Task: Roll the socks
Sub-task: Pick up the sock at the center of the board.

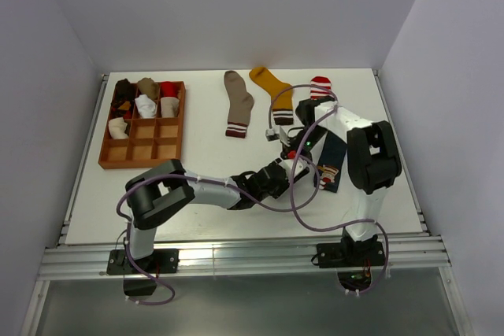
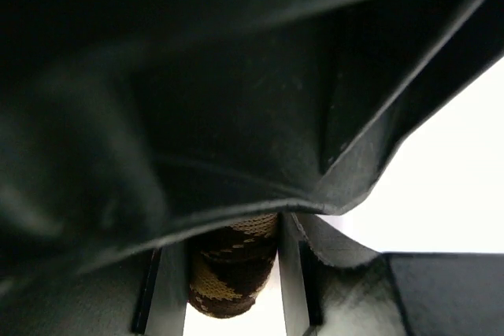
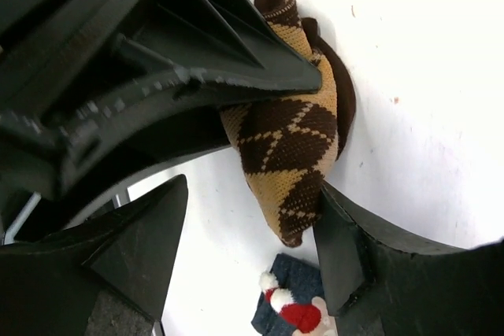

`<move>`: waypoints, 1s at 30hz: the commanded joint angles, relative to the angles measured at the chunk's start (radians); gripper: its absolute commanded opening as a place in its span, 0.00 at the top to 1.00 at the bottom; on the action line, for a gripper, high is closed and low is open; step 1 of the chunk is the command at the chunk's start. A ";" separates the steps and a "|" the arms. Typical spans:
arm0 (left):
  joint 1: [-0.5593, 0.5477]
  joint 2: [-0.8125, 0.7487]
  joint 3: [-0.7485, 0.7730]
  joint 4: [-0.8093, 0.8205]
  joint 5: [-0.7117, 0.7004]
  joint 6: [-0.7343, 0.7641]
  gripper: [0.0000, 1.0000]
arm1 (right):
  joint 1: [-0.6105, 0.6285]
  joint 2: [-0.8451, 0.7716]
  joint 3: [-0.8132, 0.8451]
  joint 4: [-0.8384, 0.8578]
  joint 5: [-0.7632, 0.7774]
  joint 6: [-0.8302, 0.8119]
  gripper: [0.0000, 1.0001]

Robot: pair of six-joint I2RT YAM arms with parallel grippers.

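The brown argyle sock [image 3: 290,135] is bunched into a roll on the white table. My left gripper [image 2: 230,267] is shut on it, and the roll [image 2: 233,269] shows between its two fingers. My right gripper [image 3: 248,249] is open wide around the sock's lower tip, with one finger [image 3: 353,251] right beside the tip. In the top view both grippers meet mid-table, the left [image 1: 280,172] and the right [image 1: 294,147], and they hide the argyle sock. The navy cartoon sock [image 1: 331,168] lies just right of them; it also shows in the right wrist view [image 3: 298,314].
A taupe sock [image 1: 237,101], a mustard sock [image 1: 272,89] and a red-white striped sock [image 1: 320,86] lie flat at the back. A wooden grid tray [image 1: 144,153] at the left holds several rolled socks in its far cells. Cables loop over the table's middle.
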 commanded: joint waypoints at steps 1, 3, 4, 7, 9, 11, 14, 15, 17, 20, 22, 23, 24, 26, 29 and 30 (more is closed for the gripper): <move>0.028 0.057 -0.024 -0.113 0.001 -0.061 1.00 | -0.046 -0.077 -0.010 -0.135 -0.084 -0.043 0.29; 0.029 0.052 -0.033 -0.110 -0.004 -0.065 1.00 | -0.071 -0.086 0.003 -0.161 -0.094 -0.051 0.28; 0.031 0.040 -0.042 -0.109 -0.004 -0.067 1.00 | -0.083 -0.088 0.023 -0.169 -0.104 -0.049 0.28; 0.043 0.025 -0.060 -0.096 0.002 -0.073 1.00 | -0.131 -0.092 0.046 -0.214 -0.119 -0.072 0.27; 0.043 0.022 -0.062 -0.098 -0.002 -0.070 1.00 | -0.148 -0.104 0.040 -0.212 -0.101 -0.089 0.25; 0.043 0.012 -0.068 -0.096 -0.005 -0.068 1.00 | -0.155 -0.120 0.038 -0.185 -0.105 -0.062 0.25; 0.048 -0.011 -0.083 -0.090 -0.014 -0.081 1.00 | -0.182 -0.118 0.082 -0.185 -0.119 -0.031 0.25; 0.051 -0.021 -0.088 -0.083 -0.016 -0.088 1.00 | -0.198 -0.114 0.096 -0.156 -0.120 0.022 0.25; 0.077 -0.070 -0.111 -0.072 0.014 -0.120 1.00 | -0.220 -0.106 0.144 -0.145 -0.122 0.055 0.27; 0.126 -0.144 -0.129 -0.067 0.048 -0.156 1.00 | -0.261 -0.103 0.187 -0.102 -0.116 0.147 0.27; 0.161 -0.190 -0.136 -0.075 0.056 -0.166 1.00 | -0.280 -0.120 0.195 -0.080 -0.117 0.167 0.27; 0.172 -0.201 -0.134 -0.082 0.055 -0.168 1.00 | -0.283 -0.126 0.195 -0.064 -0.114 0.201 0.27; 0.183 -0.225 -0.133 -0.089 0.068 -0.174 1.00 | -0.283 -0.135 0.195 -0.042 -0.113 0.208 0.27; 0.219 -0.256 -0.129 -0.102 0.084 -0.193 1.00 | -0.312 -0.155 0.191 -0.013 -0.114 0.240 0.27; 0.259 -0.325 -0.126 -0.128 0.075 -0.214 1.00 | -0.321 -0.179 0.179 0.019 -0.098 0.288 0.27; 0.270 -0.365 -0.122 -0.139 0.065 -0.219 1.00 | -0.321 -0.186 0.175 0.035 -0.097 0.296 0.27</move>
